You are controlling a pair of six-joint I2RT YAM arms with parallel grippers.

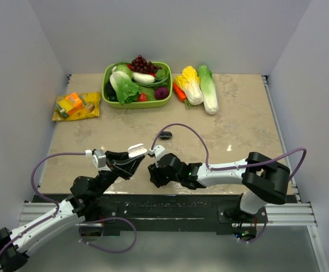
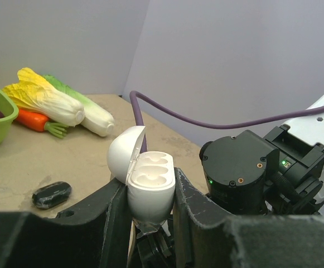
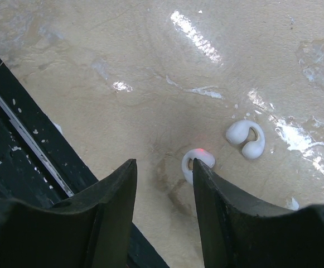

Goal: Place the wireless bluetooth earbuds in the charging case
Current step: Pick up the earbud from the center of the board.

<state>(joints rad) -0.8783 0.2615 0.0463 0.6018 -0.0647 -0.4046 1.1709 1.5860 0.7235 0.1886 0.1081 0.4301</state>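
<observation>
— Why is the left gripper (image 2: 150, 202) holding the charging case (image 2: 149, 178) up off the table like that?

— It's clamping the white shell by its sides with the lid (image 2: 125, 153) tipped back, so the two moulded wells are facing up where the other arm can reach them. Both wells are looking empty to me.

— And the right gripper (image 3: 163, 167)?

— It's pointing down at the table (image 3: 122, 72), jaws standing apart, nothing between them. One white earbud (image 3: 197, 159) is lying just beside the tip of one finger, partly hidden by it. A second white earbud (image 3: 245, 139) is sitting near it, not touching.

— Fiddly to pick up?

— I'd say so. They're looking like glossy little pebbles, each curled round a small gap, in hard smooth plastic. The tabletop is shining as if slick, so I'm guessing one could skid away under a pinch. The fingers are broad and dark, far bigger than a bud.

— Any black ones?

— I'm not seeing any. There's only a dark glossy pod (image 2: 51, 194) lying on the table beyond the case, shut as far as I can tell.
</observation>
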